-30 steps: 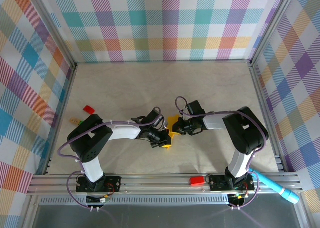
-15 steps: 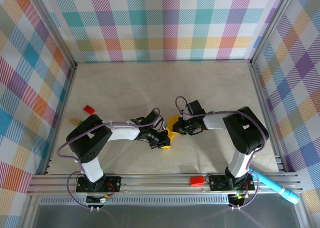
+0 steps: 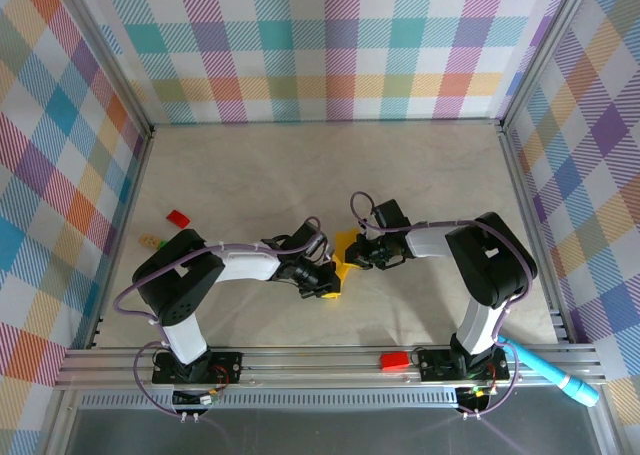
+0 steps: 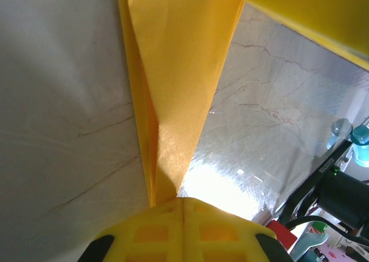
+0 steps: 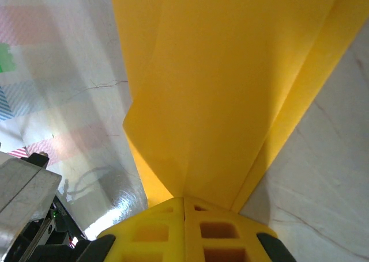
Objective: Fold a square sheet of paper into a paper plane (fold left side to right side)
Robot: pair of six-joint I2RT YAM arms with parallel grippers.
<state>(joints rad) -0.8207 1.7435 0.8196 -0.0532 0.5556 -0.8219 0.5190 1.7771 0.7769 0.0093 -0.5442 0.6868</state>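
Paper plane (image 3: 343,262) sits near the middle of the table (image 3: 300,165), a touch toward 6 o'clock from centre in your top view, with both arms meeting at it. Your left gripper (image 3: 326,281) reaches it from 8 o'clock with the jaws pressed fully together on the paper. In the left wrist view its yellow fingertips (image 4: 167,211) meet along one seam. The folded layers run out of that seam toward 12 o'clock as a narrow wedge that widens away from the gripper.

Your right gripper (image 3: 360,255) comes in from 3 o'clock and is clamped just as tight on the same paper. In its wrist view the fingertips (image 5: 172,211) are closed and a broad creased panel spreads up toward 12 o'clock.

You cannot tell whether the paper lies flat on the table or is lifted.

One red block (image 3: 178,217) rests at 9 o'clock near the left wall. Another red block (image 3: 394,360) lies on the front rail at 6 o'clock, and a light blue pen (image 3: 555,373) at 4 o'clock.
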